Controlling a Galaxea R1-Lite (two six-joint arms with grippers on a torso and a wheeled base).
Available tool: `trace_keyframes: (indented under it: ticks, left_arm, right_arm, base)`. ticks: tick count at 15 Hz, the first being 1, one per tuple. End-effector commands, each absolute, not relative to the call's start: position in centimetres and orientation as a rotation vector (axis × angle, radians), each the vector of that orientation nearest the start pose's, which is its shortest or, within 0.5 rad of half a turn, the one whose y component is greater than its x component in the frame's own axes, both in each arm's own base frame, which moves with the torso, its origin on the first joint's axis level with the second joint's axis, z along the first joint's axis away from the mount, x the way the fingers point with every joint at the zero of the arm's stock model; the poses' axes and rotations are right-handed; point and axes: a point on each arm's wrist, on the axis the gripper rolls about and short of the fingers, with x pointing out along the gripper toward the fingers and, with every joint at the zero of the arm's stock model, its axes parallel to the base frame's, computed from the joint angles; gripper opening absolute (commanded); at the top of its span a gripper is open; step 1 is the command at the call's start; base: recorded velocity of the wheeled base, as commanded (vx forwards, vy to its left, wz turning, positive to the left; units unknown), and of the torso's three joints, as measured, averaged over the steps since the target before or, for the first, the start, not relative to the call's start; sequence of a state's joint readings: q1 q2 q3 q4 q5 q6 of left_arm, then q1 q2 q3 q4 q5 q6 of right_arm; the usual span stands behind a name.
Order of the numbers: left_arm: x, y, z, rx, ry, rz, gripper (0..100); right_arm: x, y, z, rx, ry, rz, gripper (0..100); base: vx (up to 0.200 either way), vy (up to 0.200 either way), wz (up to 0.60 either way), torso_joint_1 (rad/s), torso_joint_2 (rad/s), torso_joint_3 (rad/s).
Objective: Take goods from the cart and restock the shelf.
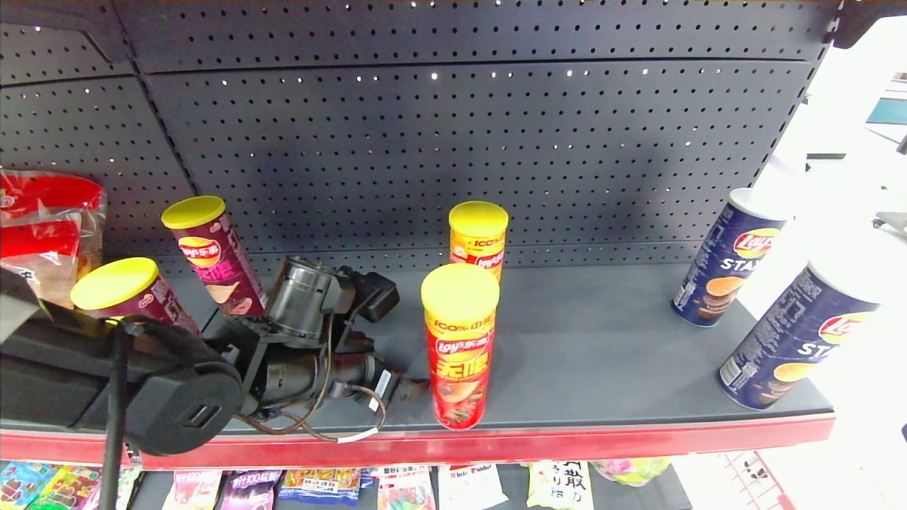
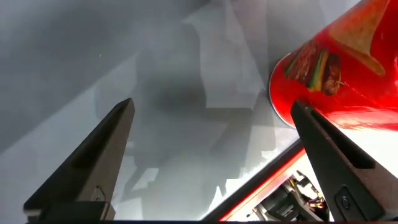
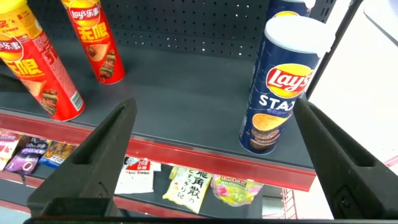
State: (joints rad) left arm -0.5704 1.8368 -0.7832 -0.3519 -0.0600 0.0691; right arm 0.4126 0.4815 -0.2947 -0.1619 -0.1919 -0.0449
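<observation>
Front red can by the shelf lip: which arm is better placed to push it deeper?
Left. The left end effector, open, is over the shelf beside the front red can; the right end effector hangs before the shelf, nearer a blue can.

A red-and-clear snack bag [image 1: 44,227] is seen at the far left against the dark perforated back panel [image 1: 496,142], flat snack packets [image 1: 400,489] are ranged in a row on the level below, and pale floor [image 1: 868,425] is seen at the right.
</observation>
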Motion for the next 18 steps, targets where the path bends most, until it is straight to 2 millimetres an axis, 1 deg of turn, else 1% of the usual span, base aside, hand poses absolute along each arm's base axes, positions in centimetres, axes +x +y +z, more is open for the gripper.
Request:
trace_keyframes:
  ticks: [1,11,18]
  left_arm:
    - [25.95,-17.10,10.84,0.247,0.668,-0.636,100]
    - [25.75,-17.43,10.87,0.249,0.666,-0.648,100]
    - [26.37,-17.91,11.04,0.244,0.653,-0.650,100]
  right_arm:
    - [2.25,0.52,17.80,-0.053,0.023,0.221,100]
    - [2.25,0.52,17.85,-0.042,0.023,0.221,100]
    - [2.27,0.53,17.84,-0.041,0.024,0.221,100]
  base:
    - [0.000,0.000,0.00,0.000,0.00,0.000]
    - [0.000,0.000,0.00,0.000,0.00,0.000]
    - [0.000,0.000,0.00,0.000,0.00,0.000]
